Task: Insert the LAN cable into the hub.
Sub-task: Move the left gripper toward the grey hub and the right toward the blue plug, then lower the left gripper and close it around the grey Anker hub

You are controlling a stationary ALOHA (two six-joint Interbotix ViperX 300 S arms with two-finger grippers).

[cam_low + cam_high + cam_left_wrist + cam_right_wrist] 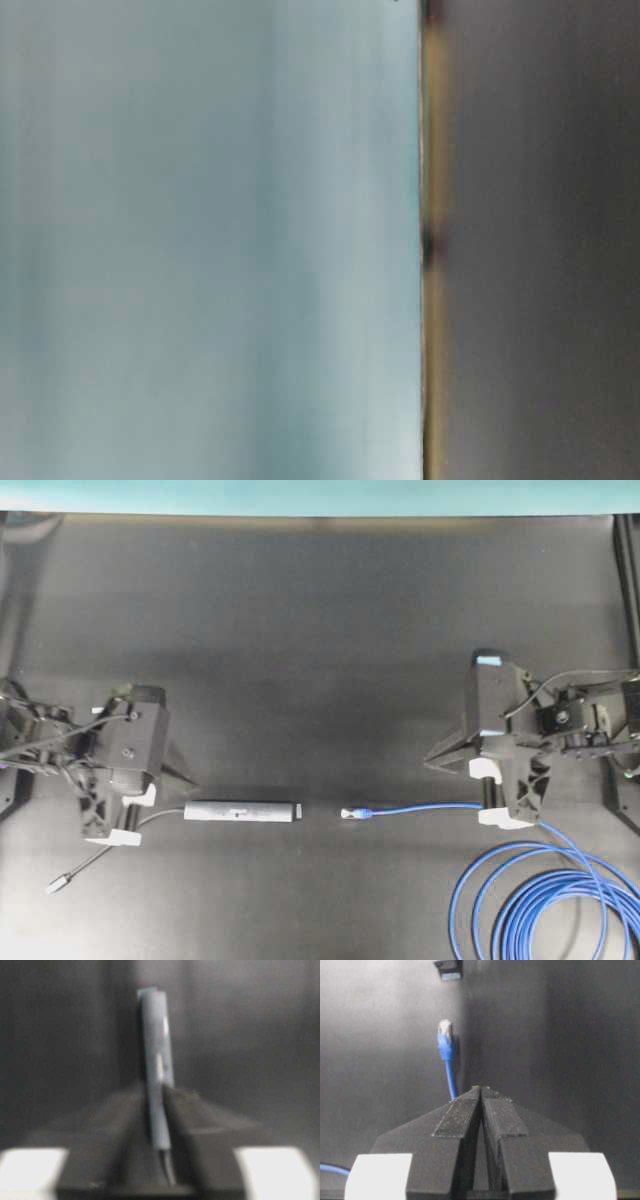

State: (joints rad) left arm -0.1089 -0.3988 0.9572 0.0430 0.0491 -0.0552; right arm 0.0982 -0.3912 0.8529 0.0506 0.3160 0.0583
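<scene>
**Both grippers closed; hub lying at left, cable plug lying free at mid-desk**

1. Left gripper [159, 1110]: from my left wrist view I read the fingers above the hub [156, 1060], near its cord end. The bar runs straight out ahead of the fingers. This view is blurred, so I cannot read finer detail on the bar.

2. The hub [243, 811] lies on the desk [320, 660], left of centre and nearer the front edge than the back edge. Its thin grey cord [100, 860] runs under the left gripper toward the front left corner and ends in a small silvery plug [58, 884].

3. Right gripper [481, 1105]: the fingers meet at the tips. The LAN cable [449, 1072] passes just beside them on the left in the right wrist view; I cannot tell whether they pinch it.

4. The LAN cable [430, 808] lies in line with the hub. Its plug [350, 814] faces the hub's free end and is apart from it. The loops [545, 905] lie at the front right corner.

5. The table-level view is fully blurred and gives me nothing usable.
</scene>
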